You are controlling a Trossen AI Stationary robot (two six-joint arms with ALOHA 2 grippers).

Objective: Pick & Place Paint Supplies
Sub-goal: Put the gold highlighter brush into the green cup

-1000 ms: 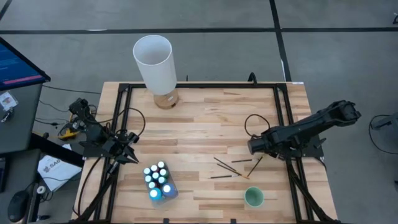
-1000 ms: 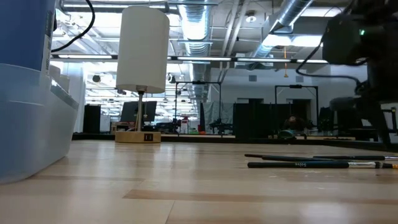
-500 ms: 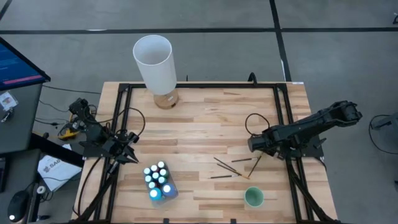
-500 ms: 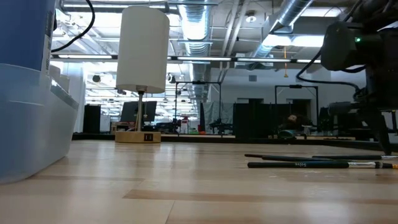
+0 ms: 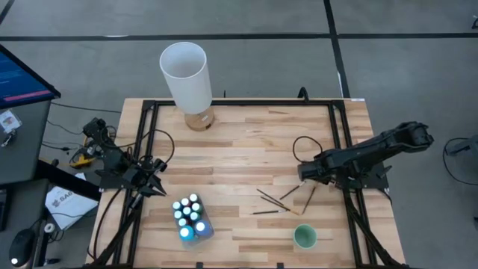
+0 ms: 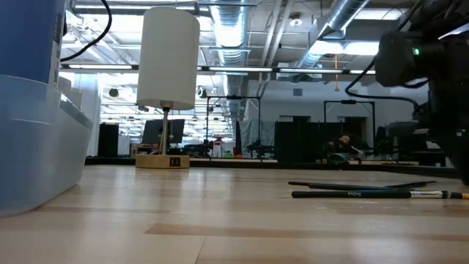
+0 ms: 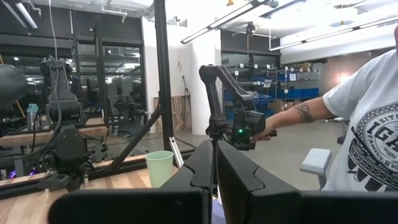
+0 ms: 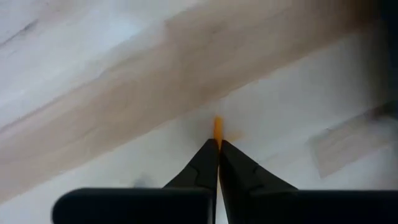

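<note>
Several thin dark brushes (image 5: pixel 272 202) lie on the wooden table, right of middle; they also show in the low view (image 6: pixel 352 193). My right gripper (image 5: pixel 300 178) is low over their far right side, shut on one brush (image 5: pixel 290 193). Small white-capped bottles (image 5: pixel 190 215) stand in a clear tray near the front left. My left gripper (image 5: pixel 154 184) is shut and empty at the table's left edge, as the left wrist view (image 7: pixel 214 180) shows. My right gripper pinches one brush between its two fingertips; only an orange bit of it (image 8: pixel 217 126) shows past the tips. The fingers point almost straight down. The brush's held end (image 5: pixel 298 187) is by the gripper, and its other end (image 5: pixel 283 198) rests on the table.
A tall white cylinder (image 5: pixel 185 75) on a wooden base stands at the far left. A small green cup (image 5: pixel 305 237) stands near the front edge, close to the brushes. A black frame (image 5: pixel 340 142) runs along the table's sides. A person (image 7: pixel 354 143) stands beyond the table.
A loose brush just left of the one in my right gripper has turned about: its right end has swung toward the far edge. The held brush has shifted a little to the right, and the remaining ones have kept their places.
</note>
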